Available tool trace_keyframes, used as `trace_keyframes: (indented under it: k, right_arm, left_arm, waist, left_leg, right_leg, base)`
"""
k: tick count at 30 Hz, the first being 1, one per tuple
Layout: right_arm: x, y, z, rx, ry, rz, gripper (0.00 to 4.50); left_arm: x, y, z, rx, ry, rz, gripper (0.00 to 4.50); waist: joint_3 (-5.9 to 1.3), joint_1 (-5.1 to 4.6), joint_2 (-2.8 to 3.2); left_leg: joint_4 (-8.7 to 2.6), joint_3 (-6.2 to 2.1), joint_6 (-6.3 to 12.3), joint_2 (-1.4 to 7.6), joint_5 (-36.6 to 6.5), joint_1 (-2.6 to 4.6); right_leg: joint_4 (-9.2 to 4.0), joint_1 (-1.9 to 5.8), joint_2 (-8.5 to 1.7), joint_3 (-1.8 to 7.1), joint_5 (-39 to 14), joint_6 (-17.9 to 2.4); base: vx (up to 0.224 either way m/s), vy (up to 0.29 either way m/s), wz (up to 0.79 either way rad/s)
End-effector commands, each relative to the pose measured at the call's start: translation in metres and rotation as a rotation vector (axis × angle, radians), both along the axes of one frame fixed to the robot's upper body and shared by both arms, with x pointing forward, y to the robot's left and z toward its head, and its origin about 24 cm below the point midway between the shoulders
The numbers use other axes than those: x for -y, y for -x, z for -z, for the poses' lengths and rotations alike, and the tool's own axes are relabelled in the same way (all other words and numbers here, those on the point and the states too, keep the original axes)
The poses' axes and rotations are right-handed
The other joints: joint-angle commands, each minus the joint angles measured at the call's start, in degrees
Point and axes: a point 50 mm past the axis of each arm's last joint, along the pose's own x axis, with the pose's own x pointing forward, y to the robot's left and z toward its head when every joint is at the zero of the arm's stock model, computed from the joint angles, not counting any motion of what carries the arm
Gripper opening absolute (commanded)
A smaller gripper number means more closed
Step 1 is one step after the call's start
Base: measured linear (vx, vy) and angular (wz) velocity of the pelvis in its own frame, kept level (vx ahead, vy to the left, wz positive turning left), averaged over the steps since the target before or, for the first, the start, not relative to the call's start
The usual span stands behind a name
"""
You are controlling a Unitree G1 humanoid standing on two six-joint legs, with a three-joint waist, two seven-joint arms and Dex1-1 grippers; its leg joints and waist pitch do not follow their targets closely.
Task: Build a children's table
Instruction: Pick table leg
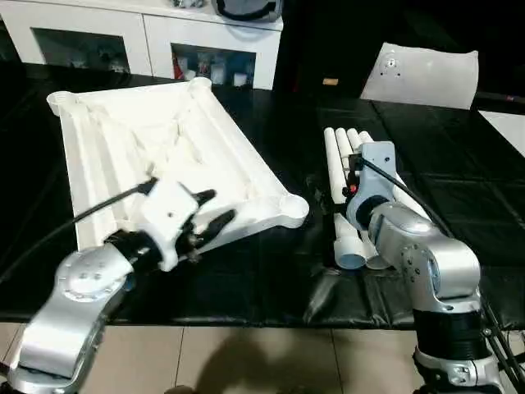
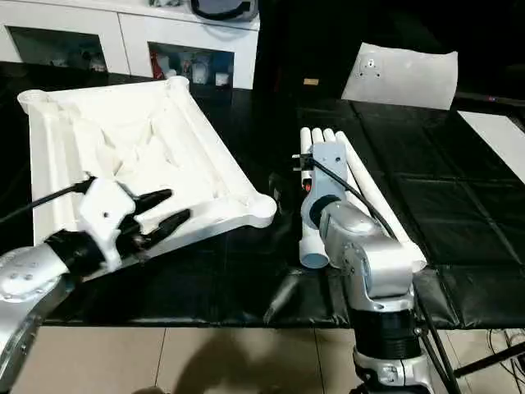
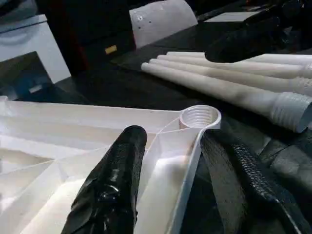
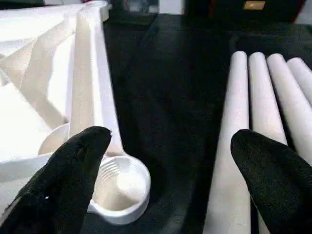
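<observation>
Tabletop (image 1: 164,156) rim lies between the parted left claw (image 1: 215,210) fingers.

White cabinet (image 1: 156,37) at back — white slab (image 1: 422,74) beside.

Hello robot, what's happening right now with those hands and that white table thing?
Left end effector open, straddling tabletop rim near corner socket. Right end effector wide open, empty, above legs. All four legs loose on black mat. Nothing in the way.
</observation>
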Motion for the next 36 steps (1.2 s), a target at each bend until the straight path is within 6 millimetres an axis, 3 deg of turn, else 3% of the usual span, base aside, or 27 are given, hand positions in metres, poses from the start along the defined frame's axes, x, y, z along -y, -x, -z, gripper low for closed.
trace_keyframes:
  k: [1, 4, 5, 7, 9, 11, 20, 27, 32, 36]
  right_arm:
    - [0.006, -0.007, 0.005, -0.039, 0.105, 0.08, 4.5]
    - [0.006, -0.008, 0.01, -0.115, 0.115, 0.099, 4.5]
    - [0.006, -0.009, 0.01, -0.122, 0.116, 0.106, 4.5]
    - [0.008, -0.011, 0.011, -0.118, 0.14, 0.11, 4.5]
    - [0.012, -0.014, 0.012, -0.114, 0.165, 0.135, 4.5]
    - [0.014, -0.016, 0.013, -0.121, 0.166, 0.146, 4.5]
    - [0.012, -0.015, 0.027, -0.223, 0.111, 0.134, 4.5]
    - [0.008, -0.014, 0.038, -0.326, 0.008, 0.117, 4.5]
    - [0.013, -0.015, 0.041, -0.328, 0.027, 0.156, 4.5]
    - [0.013, -0.016, 0.042, -0.356, -0.005, 0.142, 4.5]
  left_arm:
    - [0.008, -0.001, 0.001, -0.018, -0.007, 0.009, 2.23]
    - [0.009, -0.002, -0.001, -0.036, 0.022, 0.024, 2.23]
    - [0.01, -0.003, -0.003, -0.046, 0.039, 0.034, 2.52]
    - [0.011, -0.003, -0.005, -0.04, 0.035, 0.048, 2.52]
    - [0.01, -0.006, -0.006, -0.009, -0.016, 0.042, 2.85]
    - [0.009, -0.007, -0.006, -0.009, -0.037, 0.038, 2.96]
    - [0.009, -0.007, -0.003, -0.037, -0.064, 0.07, 2.96]
    - [0.011, -0.005, -0.002, -0.048, -0.065, 0.09, 2.96]
    - [0.011, -0.004, -0.002, -0.051, -0.069, 0.096, 2.96]
    - [0.011, -0.004, -0.002, -0.053, -0.069, 0.097, 2.96]
  waist:
    - [-2.92, -0.12, 1.5]
    - [-3.05, -0.14, 1.44]
    - [-3.11, -0.1, 1.58]
    - [-3.21, -0.02, 1.48]
    - [-3.29, 0.01, 1.11]
    - [-3.28, 0.09, 1.36]
    - [-3.32, 0.16, 1.54]
    - [-3.27, 0.19, 1.41]
    - [-3.23, 0.24, 1.29]
    - [-3.38, 0.23, 1.22]
  left_leg:
    - [-5.23, -0.05, -4.23, 2.88, -7.07, 0.44]
    - [-5.01, 0.1, -4.62, 2.64, -7.09, 0.42]
    - [-5.07, 0.02, -4.68, 2.71, -6.72, 0.38]
    - [-4.94, 0.12, -4.84, 2.7, -5.86, 0.36]
    - [-4.93, 0.2, -4.31, 2.78, -5.16, 0.25]
    - [-4.88, 0.25, -4.29, 2.81, -4.76, 0.28]
    - [-4.85, 0.57, -4.44, 3.03, -5.29, 0.48]
    - [-4.91, 0.67, -4.56, 3.11, -5.91, 0.47]
    - [-4.89, 0.75, -4.9, 3.13, -6.21, 0.49]
    - [-4.76, 0.79, -4.54, 3.08, -4.95, 0.34]
  right_leg:
    - [-3.69, 1.67, -3.35, 2.15, -6.62, -7.66]
    - [-3.63, 1.82, -3.1, 2.22, -5.33, -7.41]
    - [-3.51, 1.95, -3.16, 2.19, -4.73, -7.42]
    - [-3.38, 2.03, -3.11, 2.15, -2.59, -7.58]
    - [-3.31, 2.21, -3.13, 2.13, -1.47, -7.69]
    - [-3.28, 2.19, -3.15, 2.14, -1.45, -7.69]
    - [-3.2, 2.07, -3.16, 2.21, -1.56, -8.52]
    - [-3.3, 2.01, -3.07, 2.28, -3.39, -8.58]
    - [-3.41, 1.84, -3.11, 2.28, -4.9, -8.2]
    - [-3.21, 1.98, -3.07, 2.32, -3.29, -8.23]
  base:
    - [0.0, 0.0, 0.0]
    - [0.0, 0.0, 0.0]
    - [0.0, 0.0, 0.0]
    - [0.0, 0.0, 0.0]
    - [0.0, 0.0, 0.0]
    - [0.0, 0.0, 0.0]
    - [0.0, 0.0, 0.0]
    - [0.0, 0.0, 0.0]
    - [0.0, 0.0, 0.0]
    - [0.0, 0.0, 0.0]
